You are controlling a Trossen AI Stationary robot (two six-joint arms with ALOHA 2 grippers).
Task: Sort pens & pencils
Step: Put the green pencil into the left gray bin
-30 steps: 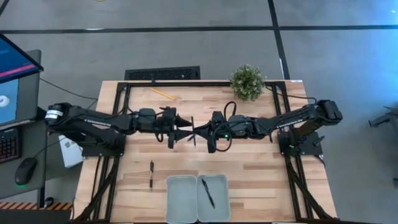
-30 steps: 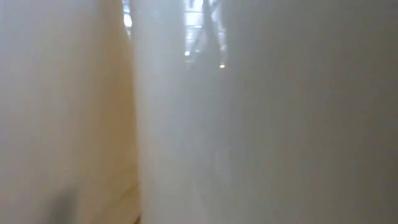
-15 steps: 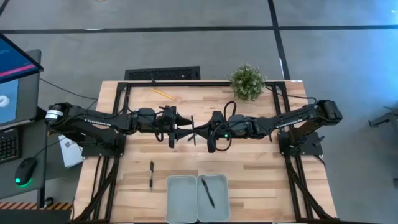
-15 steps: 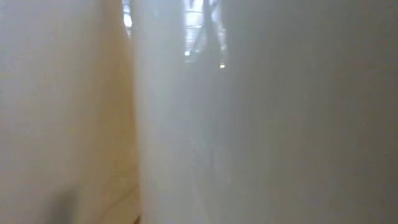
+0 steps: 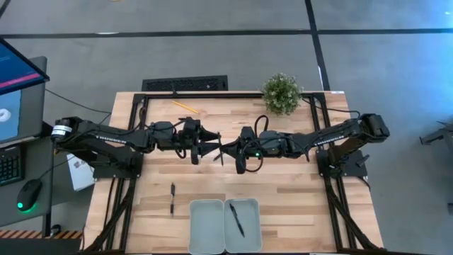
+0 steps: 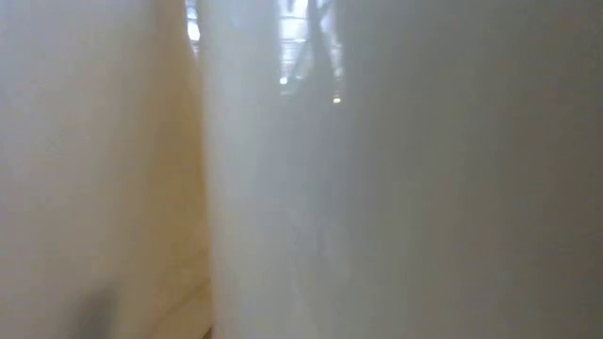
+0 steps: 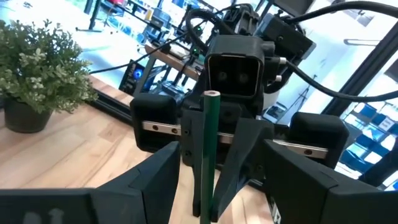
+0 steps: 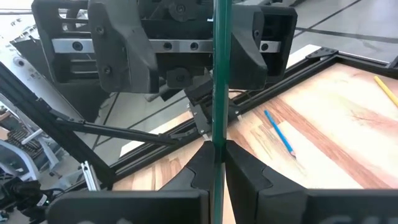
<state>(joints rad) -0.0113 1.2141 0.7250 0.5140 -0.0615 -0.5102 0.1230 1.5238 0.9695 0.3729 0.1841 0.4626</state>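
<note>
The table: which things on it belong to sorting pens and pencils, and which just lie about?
For the job: green stick in right gripper, left gripper open beside; yellow pencil; blue pencil; loose black pen; pen in tray; two trays.
Lying about: plant.

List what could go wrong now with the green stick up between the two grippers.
1. The right gripper pinches the upright green stick only around its middle, so the stick could pivot or slip out.
2. The left gripper is open, with one finger on either side of the stick. If it closes off-centre, it might knock the stick loose before it gets a hold.
</note>
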